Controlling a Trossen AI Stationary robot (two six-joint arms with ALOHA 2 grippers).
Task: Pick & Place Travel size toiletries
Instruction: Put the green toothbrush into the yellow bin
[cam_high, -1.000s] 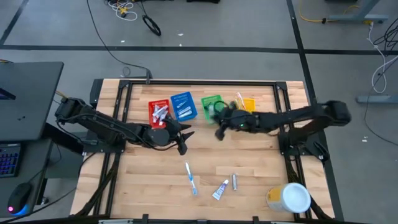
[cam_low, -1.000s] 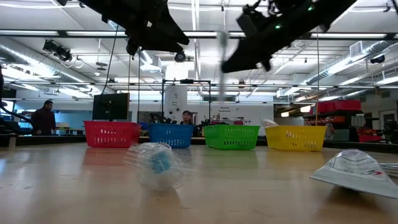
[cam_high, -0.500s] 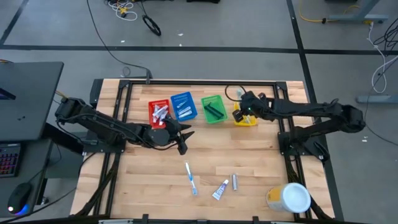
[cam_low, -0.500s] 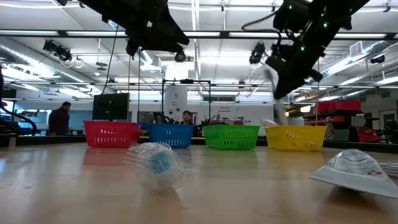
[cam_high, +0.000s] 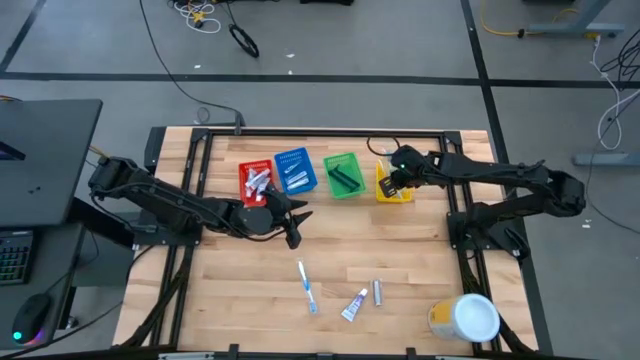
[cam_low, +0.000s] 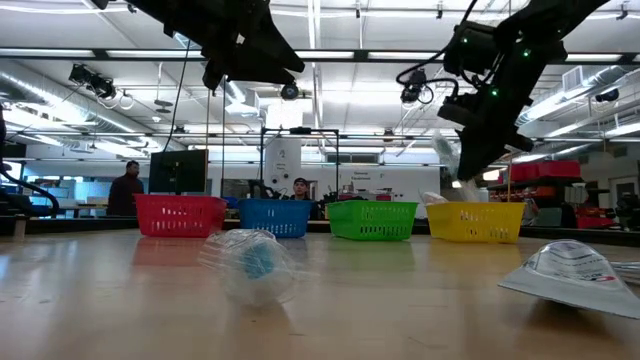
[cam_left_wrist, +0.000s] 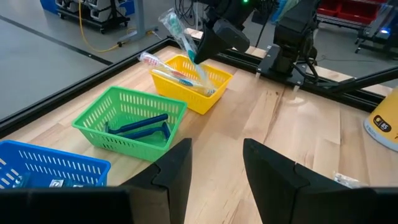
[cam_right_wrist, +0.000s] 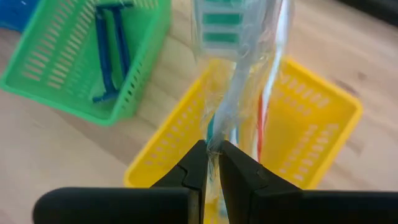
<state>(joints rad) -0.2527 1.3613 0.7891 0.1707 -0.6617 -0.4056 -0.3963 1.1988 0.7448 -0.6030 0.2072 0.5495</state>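
The right hand (cam_right_wrist: 210, 163), pinched on a wrapped toothbrush (cam_right_wrist: 239, 74) above the yellow bin (cam_high: 396, 189) at the far right, risked dropping it over the rim, while the left hand (cam_left_wrist: 214, 165) waited half-open near the red bin (cam_high: 254, 182).

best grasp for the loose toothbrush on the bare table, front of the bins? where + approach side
Grip the toothbrush mid-handle, coming straight down from above with the fingers closing across its narrow width. It lies flat on the table, long and thin, roughly along the near-far direction, so the fingers should close left to right. The toothpaste tube sits apart to its right, leaving room. The idle left gripper is nearest.
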